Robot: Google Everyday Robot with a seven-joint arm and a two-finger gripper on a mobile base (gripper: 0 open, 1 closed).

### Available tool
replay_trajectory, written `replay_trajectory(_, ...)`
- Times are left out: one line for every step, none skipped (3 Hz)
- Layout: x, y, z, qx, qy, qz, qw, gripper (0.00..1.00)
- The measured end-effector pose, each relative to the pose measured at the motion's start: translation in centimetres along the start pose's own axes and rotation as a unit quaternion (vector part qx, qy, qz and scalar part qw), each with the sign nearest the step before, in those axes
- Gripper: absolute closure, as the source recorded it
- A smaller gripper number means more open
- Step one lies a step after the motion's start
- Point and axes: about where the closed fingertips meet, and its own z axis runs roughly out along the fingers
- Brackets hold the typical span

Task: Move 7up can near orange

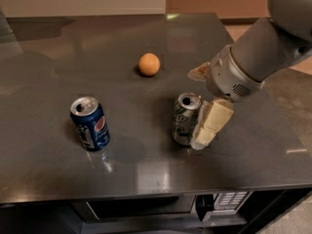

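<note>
The 7up can (186,119), silver-white with green markings, stands upright on the dark table (97,43), right of centre. The orange (149,64) lies behind it and to the left, well apart from it. My gripper (197,108) comes in from the right and is open. Its near cream finger (212,123) lies against the can's right side, and its far finger (199,72) sits behind the can. The jaws have not closed on the can.
A dark blue Pepsi can (89,123) stands upright at the front left. The table's front edge (146,191) is near the cans, with a microwave-like appliance (214,201) below. The grey arm (263,52) covers the table's right side.
</note>
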Motion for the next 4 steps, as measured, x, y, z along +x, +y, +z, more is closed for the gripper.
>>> replay_trajectory(-0.1,-0.1,0.7,-0.009,-0.004,0.000,1.0000,0.16)
replay_trajectory(-0.1,-0.3,0.6,-0.011,-0.005,0.000,0.9999,0.39)
replay_trajectory(-0.4,-1.1,-0.2,-0.005,-0.007,0.003,1.0000,0.63)
replay_trajectory(-1.8,-3.6,-1.4,0.008,-0.017,0.007,0.9998,0.86)
